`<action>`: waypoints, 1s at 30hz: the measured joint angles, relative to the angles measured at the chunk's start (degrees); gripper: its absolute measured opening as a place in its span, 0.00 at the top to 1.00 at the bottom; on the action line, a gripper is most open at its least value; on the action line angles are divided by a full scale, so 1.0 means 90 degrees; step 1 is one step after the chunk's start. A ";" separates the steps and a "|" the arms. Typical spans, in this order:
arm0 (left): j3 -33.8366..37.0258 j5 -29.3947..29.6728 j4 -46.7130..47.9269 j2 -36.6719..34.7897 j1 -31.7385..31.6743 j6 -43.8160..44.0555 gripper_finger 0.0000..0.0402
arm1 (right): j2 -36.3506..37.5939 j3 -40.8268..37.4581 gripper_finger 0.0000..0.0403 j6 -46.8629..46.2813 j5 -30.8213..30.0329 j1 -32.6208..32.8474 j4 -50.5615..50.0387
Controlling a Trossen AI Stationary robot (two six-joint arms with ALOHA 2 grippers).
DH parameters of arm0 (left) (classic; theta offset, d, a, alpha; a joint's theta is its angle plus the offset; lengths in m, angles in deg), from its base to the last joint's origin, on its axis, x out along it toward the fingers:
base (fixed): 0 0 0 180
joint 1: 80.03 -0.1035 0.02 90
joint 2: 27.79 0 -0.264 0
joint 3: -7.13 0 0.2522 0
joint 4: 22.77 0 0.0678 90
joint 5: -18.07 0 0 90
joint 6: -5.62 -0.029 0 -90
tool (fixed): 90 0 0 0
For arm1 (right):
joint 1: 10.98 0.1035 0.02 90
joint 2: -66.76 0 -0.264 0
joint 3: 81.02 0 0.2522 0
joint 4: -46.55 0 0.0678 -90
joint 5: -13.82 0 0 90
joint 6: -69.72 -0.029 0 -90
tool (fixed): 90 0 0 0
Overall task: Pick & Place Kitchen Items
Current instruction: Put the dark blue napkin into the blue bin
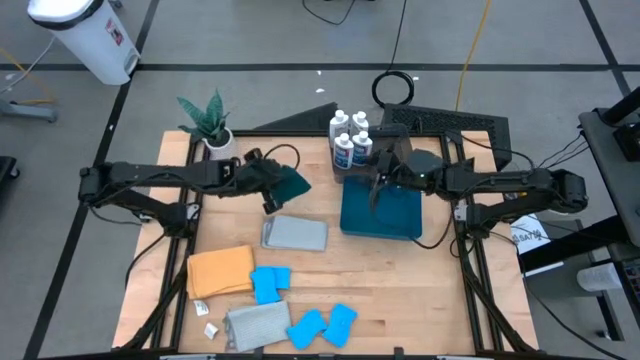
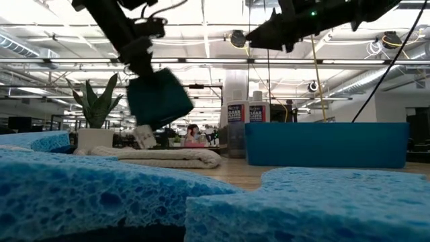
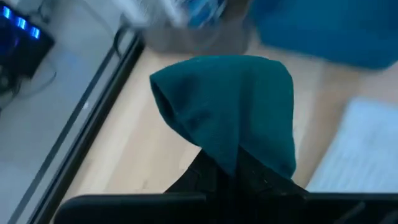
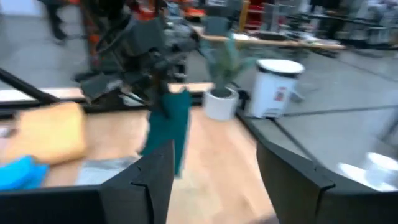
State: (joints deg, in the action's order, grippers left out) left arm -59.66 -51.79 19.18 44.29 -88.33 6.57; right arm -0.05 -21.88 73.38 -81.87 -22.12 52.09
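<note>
My left gripper [image 1: 268,184] is shut on a dark green cloth [image 1: 291,182], held above the table's middle; it also shows in the low view [image 2: 158,98] and the left wrist view [image 3: 230,106]. My right gripper [image 1: 384,172] is open and empty [image 4: 214,177] above the blue bin's [image 1: 381,212] far part. Several white bottles [image 1: 351,138] stand at the far edge beside the bin. A grey cloth [image 1: 295,233] lies flat on the table mid-way. An orange cloth [image 1: 220,270], several blue sponges [image 1: 270,283] and another grey cloth [image 1: 255,325] lie near the front. My left gripper pinches the dark green cloth between its two fingers at a bunched part [image 3: 231,163]; the cloth covers the fingertips, so layers cannot be told. The fingers come slanting down from the table's left. The cloth [image 2: 161,107] hangs slack below the gripper, clear of the table.
A potted plant [image 1: 210,125] stands at the far left corner. A white bin [image 1: 88,35] stands on the floor beyond the table. Bare wood shows between the grey cloth and the table's right front.
</note>
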 joint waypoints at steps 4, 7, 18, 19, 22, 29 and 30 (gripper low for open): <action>-0.0002 0.0010 -0.0653 0.0094 0.0448 -0.0176 0.97 | -0.0561 0.0037 0.40 -0.0164 0.0394 0.0000 0.0561; -0.0005 0.0050 -0.0992 0.0122 0.0727 -0.0341 0.97 | -0.1023 0.0299 0.34 -0.0320 0.0515 0.0000 0.0598; -0.0012 0.0397 -0.1160 0.0316 0.1103 -0.0255 0.97 | -0.3010 0.1593 0.28 -0.0846 0.1662 0.0000 0.0513; -0.0014 0.0397 -0.1157 0.0336 0.1106 -0.0254 0.97 | -0.3153 0.1671 0.29 -0.0827 0.1664 0.0000 0.0500; -0.0009 0.0400 -0.1191 0.0460 0.1103 -0.0253 0.97 | -0.3457 0.1851 0.30 -0.0820 0.1892 -0.0005 0.0490; -0.0009 0.0412 -0.1178 0.0633 0.1089 -0.0256 0.95 | -0.3635 0.1941 0.41 -0.0835 0.2157 0.0000 0.0602; -0.0009 0.0418 -0.1195 0.0633 0.1089 -0.0256 0.95 | -0.3633 0.1942 0.44 -0.0835 0.2159 0.0000 0.0575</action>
State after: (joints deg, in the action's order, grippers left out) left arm -59.74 -48.03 8.42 49.99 -78.53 4.27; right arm -32.74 -4.40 65.86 -62.44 -22.12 57.26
